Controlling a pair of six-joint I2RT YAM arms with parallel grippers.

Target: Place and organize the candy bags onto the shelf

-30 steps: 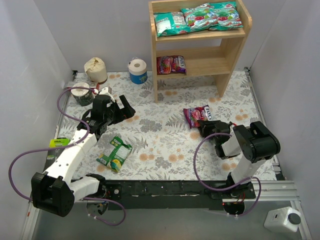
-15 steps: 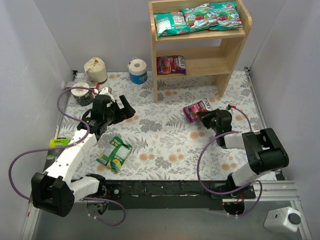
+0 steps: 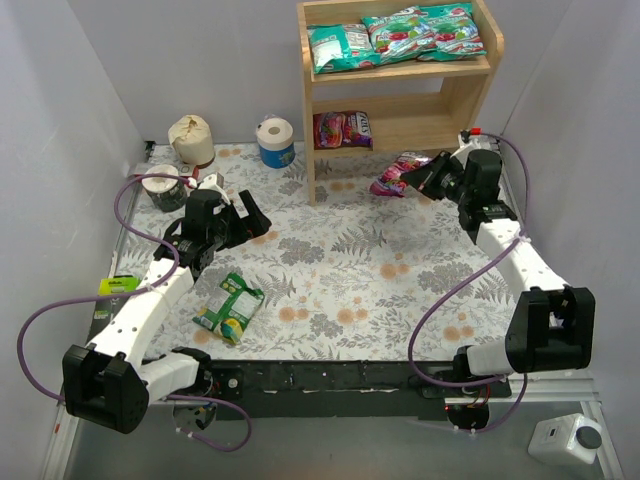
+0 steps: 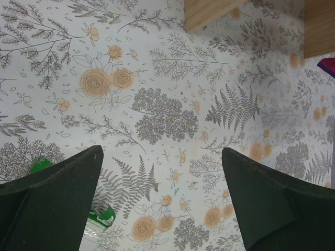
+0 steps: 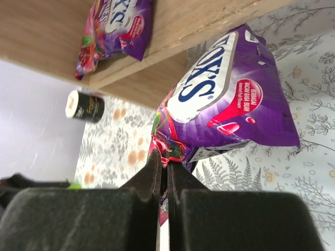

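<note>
My right gripper (image 3: 428, 177) is shut on the edge of a purple candy bag (image 3: 398, 172) and holds it in the air just in front of the shelf's (image 3: 470, 95) lower tier; in the right wrist view the bag (image 5: 230, 104) hangs from my closed fingertips (image 5: 155, 166). A second purple bag (image 3: 342, 128) lies on the lower tier, also seen in the right wrist view (image 5: 112, 29). Three teal bags (image 3: 395, 35) lie on the top tier. A green-and-yellow bag (image 3: 229, 306) lies on the table near my left arm. My left gripper (image 3: 250, 217) is open and empty above the floral cloth.
A beige paper roll (image 3: 191, 139), a white roll on a blue base (image 3: 275, 141) and a dark tape roll (image 3: 163, 187) stand at the back left. Grey walls close in both sides. A corner of the green bag (image 4: 99, 217) shows by my left finger.
My right arm has lifted the purple bag off the table and swung it up and back toward the shelf's lower tier. The left arm has not moved.
</note>
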